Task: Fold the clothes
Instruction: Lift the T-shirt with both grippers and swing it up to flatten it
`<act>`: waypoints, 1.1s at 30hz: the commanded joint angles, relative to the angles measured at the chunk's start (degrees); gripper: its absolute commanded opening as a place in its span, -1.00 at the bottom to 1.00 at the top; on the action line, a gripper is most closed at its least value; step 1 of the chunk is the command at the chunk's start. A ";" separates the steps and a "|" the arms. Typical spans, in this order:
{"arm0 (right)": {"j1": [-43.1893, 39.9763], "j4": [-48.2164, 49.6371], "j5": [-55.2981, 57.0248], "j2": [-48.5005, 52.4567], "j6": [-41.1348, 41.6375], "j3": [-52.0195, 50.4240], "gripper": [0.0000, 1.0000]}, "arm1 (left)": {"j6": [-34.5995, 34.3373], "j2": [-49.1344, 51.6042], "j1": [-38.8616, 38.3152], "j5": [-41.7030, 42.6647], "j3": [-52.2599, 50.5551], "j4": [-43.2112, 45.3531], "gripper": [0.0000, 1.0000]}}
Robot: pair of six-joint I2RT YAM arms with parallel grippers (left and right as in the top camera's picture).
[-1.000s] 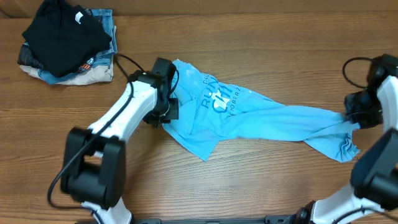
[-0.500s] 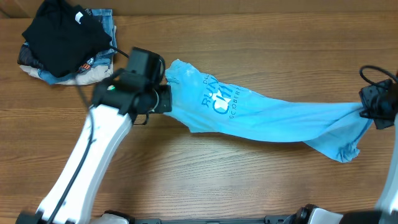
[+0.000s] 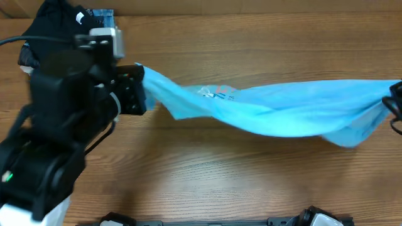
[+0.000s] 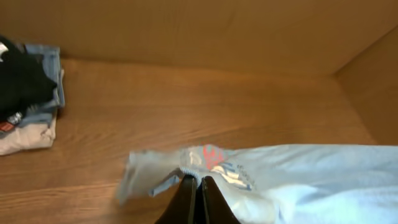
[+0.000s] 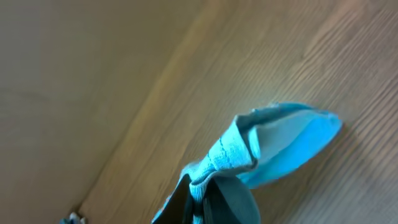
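The sky-blue T-shirt (image 3: 276, 108) hangs stretched across the table between both arms, lifted off the wood. Its red-orange and blue lettering (image 3: 220, 94) shows near the left end. My left gripper (image 3: 139, 88) is shut on the shirt's left edge. In the left wrist view the fingers (image 4: 196, 182) pinch a hem of the shirt (image 4: 298, 174). My right gripper (image 3: 394, 100) at the far right edge is shut on the shirt's other end. In the right wrist view its fingers (image 5: 202, 186) pinch a bunched hem (image 5: 242, 146).
A pile of folded clothes with a black garment on top (image 3: 47, 28) sits at the back left corner, also in the left wrist view (image 4: 25, 93). A brown wall (image 4: 199, 31) runs along the back of the wooden table (image 3: 207, 176).
Both arms have lifted and pulled apart, raising the shirt off the table and stretching it taut. The left arm has risen towards the camera and the right gripper has moved further right.
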 commanded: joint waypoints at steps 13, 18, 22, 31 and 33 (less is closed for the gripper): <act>-0.39 -3.32 -1.14 0.50 -1.97 17.92 -0.92 | -1.66 -0.26 0.09 -10.88 14.80 -3.98 -0.92; -0.39 0.96 -1.68 6.93 0.44 17.75 -0.92 | -0.70 5.68 0.11 -16.76 14.80 0.44 -0.92; -0.39 6.12 -6.10 14.53 0.35 17.75 -0.92 | 3.21 13.92 0.28 -16.70 14.80 8.22 -0.92; -0.39 27.67 -22.62 25.66 1.05 17.77 -0.92 | 4.55 28.00 3.82 -16.59 15.10 35.54 -0.92; -0.72 31.17 -22.84 25.53 2.27 18.03 -0.92 | 4.57 28.04 4.13 -16.59 16.68 40.13 -0.92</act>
